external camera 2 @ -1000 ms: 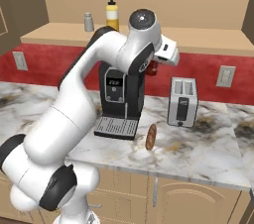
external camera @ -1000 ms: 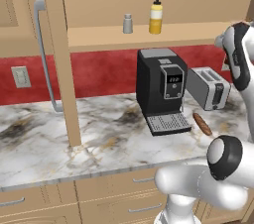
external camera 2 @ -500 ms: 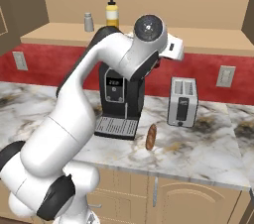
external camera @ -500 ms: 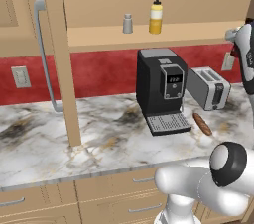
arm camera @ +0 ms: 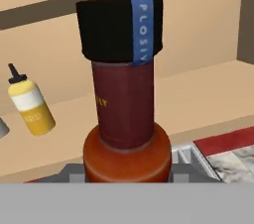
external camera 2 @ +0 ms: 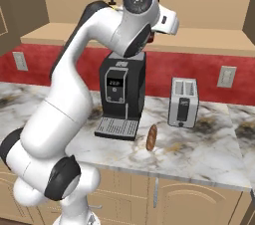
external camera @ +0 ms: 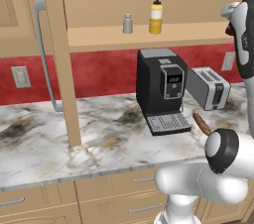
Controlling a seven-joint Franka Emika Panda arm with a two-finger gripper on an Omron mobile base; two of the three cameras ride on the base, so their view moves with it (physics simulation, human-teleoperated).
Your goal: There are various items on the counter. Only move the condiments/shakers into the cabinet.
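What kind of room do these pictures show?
Most likely a home kitchen: a coffee machine and a toaster stand on a marble-patterned counter, with a wooden wall cabinet above.

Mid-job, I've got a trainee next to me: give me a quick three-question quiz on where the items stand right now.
1. True or false: the yellow squeeze bottle stands on the cabinet shelf.
2. Which condiment is held aloft at shelf height, not yet set down? A. dark red sauce bottle B. grey shaker C. toaster
3. Fill in: the brown baguette lies on the counter beside the black ____.
Key: 1 true; 2 A; 3 coffee machine.
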